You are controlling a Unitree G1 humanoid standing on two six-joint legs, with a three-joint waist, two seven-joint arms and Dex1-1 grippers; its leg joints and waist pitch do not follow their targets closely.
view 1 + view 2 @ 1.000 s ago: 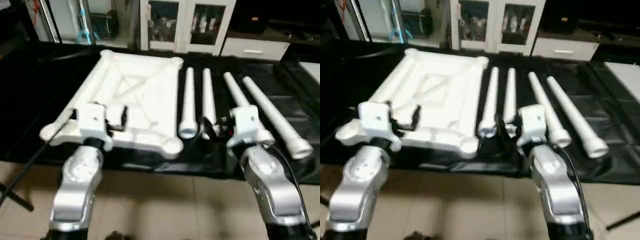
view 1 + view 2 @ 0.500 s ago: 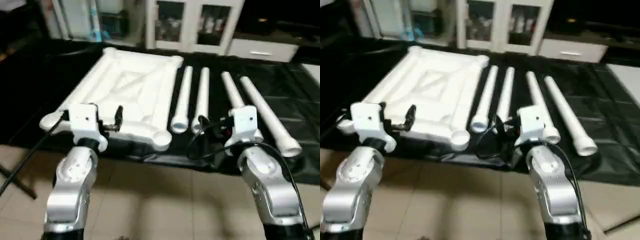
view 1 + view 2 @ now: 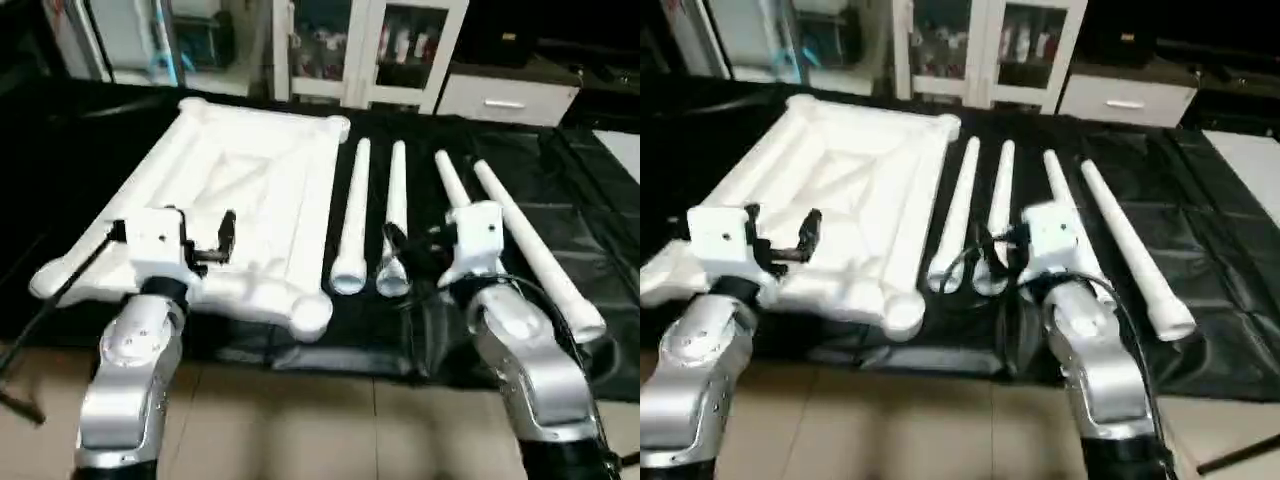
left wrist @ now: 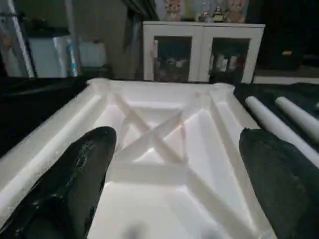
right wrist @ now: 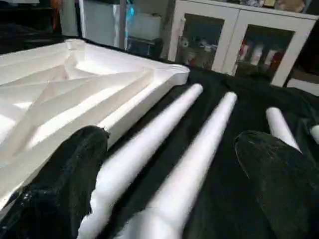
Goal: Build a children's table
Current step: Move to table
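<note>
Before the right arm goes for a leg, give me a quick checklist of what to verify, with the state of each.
1. Right gripper open: ok, fingers wide apart.
2. Right gripper lined up on a leg: not yet, it is still above the table with no leg between its fingers.
3. Four legs free on the black work table: ok.
4. Table top underside up, corner sockets exposed: ok.
5. Left gripper open, holding nothing: ok.
6. Sockets unobstructed inside: cannot tell.
</note>
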